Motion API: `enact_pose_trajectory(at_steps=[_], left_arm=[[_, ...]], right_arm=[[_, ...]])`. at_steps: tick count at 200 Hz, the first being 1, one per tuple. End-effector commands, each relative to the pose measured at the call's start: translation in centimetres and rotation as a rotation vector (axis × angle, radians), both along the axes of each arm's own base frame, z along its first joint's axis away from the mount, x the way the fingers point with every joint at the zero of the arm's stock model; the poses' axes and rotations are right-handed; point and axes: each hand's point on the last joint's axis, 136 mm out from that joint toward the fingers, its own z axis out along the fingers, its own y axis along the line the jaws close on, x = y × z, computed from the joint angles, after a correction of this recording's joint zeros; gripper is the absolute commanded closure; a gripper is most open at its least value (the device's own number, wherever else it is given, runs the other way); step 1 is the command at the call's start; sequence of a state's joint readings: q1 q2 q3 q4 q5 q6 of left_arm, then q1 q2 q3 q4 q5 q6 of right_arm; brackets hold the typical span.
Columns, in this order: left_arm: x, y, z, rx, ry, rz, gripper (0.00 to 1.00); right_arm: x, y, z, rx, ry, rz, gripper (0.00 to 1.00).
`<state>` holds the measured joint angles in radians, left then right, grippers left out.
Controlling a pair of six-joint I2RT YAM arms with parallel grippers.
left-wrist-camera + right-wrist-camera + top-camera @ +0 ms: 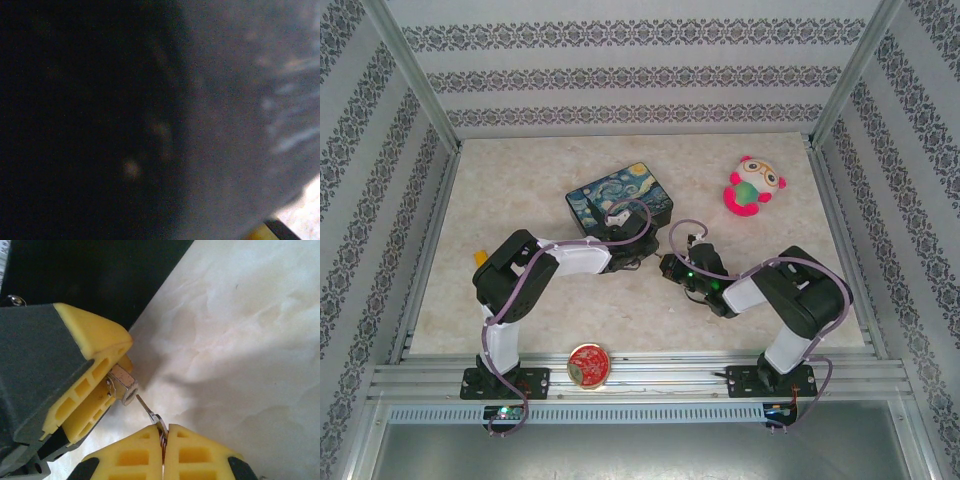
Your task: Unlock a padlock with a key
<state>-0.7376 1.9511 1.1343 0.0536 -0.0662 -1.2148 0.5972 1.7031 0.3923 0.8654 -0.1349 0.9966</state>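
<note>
Padlock (123,385): gripped by left gripper (117,374), shackle hidden. Key (150,412): pinched in right gripper (163,432), tip at keyhole (apparently not inserted); insertion, turning outstanding

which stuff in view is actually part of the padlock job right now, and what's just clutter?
In the job:
padlock, held in the left gripper
key, pinched in the right gripper, pointed at the padlock

Lying about:
Starry Night box
pink plush toy
red round tin
</note>
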Motion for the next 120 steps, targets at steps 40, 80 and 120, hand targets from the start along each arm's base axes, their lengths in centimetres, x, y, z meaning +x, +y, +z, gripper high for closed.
enact_pose_trajectory(at_steps=[40,80,120], left_arm=[[-0.18,-1.13,-0.19,-0.094,0.029,0.011,0.94],[-0.27,-1.27,-0.43,-0.100,0.040,0.011,0.94],[-0.29,-1.50,-0.59,-0.111,0.046,0.007,0.95]], right_arm=[[0.18,0.24,0.39,0.007,-0.066,-0.036,1.00],[0.22,-0.11,0.11,-0.004,-0.076,-0.059,1.00],[0.60,0.17,0.49,0.021,-0.106,-0.064,1.00]])
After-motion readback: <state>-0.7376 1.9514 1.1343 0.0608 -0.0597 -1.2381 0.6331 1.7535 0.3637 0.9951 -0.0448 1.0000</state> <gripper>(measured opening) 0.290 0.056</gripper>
